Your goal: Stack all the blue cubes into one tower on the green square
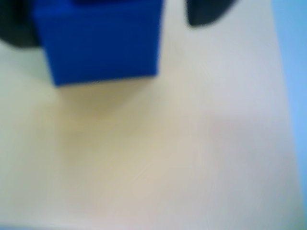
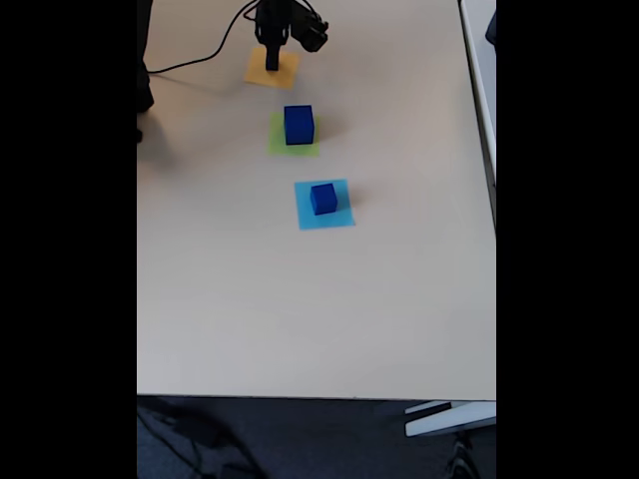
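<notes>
hand: over orange-yellow square, far end of table; finger state can't tell
large blue cube: on green square
small blue cube: on light-blue square, nearer

Matt, smooth blue cubes of plastic look on a paper-thin green square and pale, smooth table.

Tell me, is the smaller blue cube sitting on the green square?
No, in the fixed view the smaller cube sits on the light-blue square; the larger cube is on the green square.
</notes>
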Available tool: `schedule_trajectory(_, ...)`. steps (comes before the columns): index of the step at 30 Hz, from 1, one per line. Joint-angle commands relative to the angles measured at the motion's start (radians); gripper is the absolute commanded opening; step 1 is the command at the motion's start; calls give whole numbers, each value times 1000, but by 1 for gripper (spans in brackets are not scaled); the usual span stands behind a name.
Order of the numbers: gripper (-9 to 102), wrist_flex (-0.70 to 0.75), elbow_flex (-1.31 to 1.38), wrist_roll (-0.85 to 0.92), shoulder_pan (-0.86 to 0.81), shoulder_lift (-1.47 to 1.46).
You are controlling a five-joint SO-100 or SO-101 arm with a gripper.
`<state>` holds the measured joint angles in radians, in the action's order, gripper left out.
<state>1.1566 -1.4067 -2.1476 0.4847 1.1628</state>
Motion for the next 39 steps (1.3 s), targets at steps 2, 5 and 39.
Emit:
schedule_trajectory(2,15,-5,54,-6,9,9)
schedule_trajectory(5,15,-5,52,0,6,11)
schedule_trajectory(39,37,-81,397,785,-422,156)
